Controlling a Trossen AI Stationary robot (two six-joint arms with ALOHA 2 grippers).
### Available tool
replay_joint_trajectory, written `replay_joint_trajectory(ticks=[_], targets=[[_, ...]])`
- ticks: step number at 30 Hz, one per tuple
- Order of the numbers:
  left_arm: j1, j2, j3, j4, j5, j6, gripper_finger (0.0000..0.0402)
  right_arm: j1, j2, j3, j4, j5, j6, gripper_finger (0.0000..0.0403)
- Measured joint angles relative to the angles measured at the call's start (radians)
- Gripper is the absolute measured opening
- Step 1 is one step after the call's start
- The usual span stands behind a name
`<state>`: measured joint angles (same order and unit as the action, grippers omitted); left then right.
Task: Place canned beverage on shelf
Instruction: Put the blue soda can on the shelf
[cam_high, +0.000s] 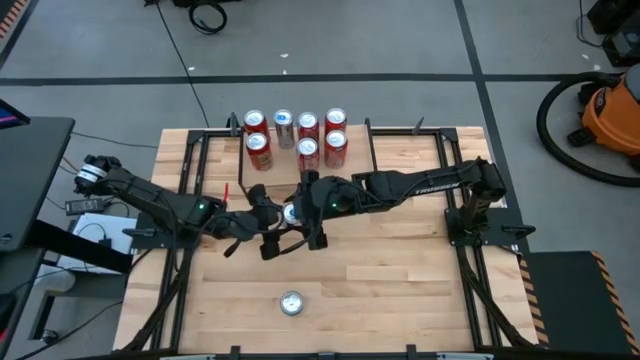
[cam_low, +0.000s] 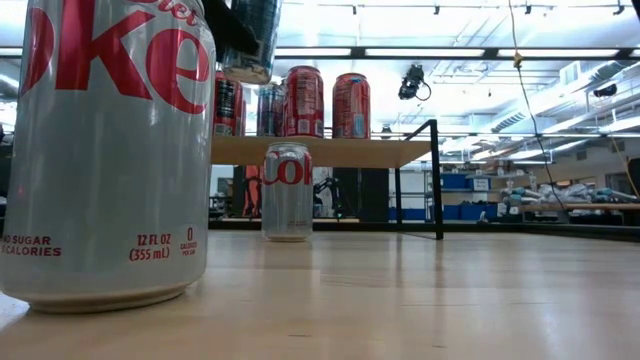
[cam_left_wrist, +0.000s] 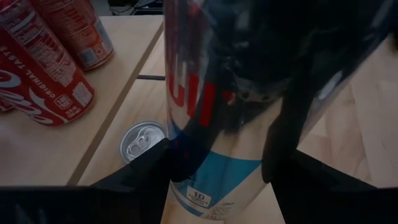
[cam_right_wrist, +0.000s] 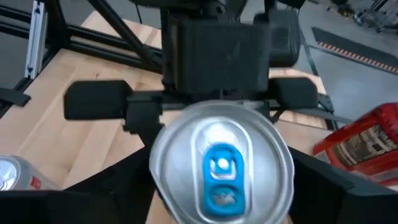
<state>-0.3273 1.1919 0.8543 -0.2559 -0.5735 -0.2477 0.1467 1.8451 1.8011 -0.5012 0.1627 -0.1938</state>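
- Left gripper (cam_high: 272, 228) clamps the slim can (cam_right_wrist: 221, 165), held just in front of the shelf (cam_low: 330, 151)
- Right gripper (cam_high: 308, 205) sits around the can's top; its hold I cannot tell
- If either lets go too soon, the can may drop onto the silver can (cam_left_wrist: 142, 140) below
- Pale wood table (cam_high: 400, 290); grey workshop floor around it
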Motion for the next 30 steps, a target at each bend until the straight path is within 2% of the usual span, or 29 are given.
replay_joint_trajectory(ticks=[7, 15, 22, 30], targets=[[0.011, 0.0, 0.0, 0.0, 0.0, 0.0, 0.025, -0.005, -0.002, 0.0, 0.007, -0.003, -0.01, 0.0248], [0.011, 0.0, 0.004, 0.014, -0.002, -0.014, 0.0313, -0.006, -0.002, -0.001, -0.006, -0.003, -0.012, 0.0262], [-0.016, -0.044, 0.046, -0.093, -0.002, -0.014, 0.0317, -0.006, -0.002, -0.001, -0.023, -0.002, -0.012, 0.0258], [-0.098, -0.193, 0.063, -0.296, -0.014, -0.093, 0.0318, -0.022, -0.002, -0.001, 0.019, -0.001, -0.008, 0.0261]])
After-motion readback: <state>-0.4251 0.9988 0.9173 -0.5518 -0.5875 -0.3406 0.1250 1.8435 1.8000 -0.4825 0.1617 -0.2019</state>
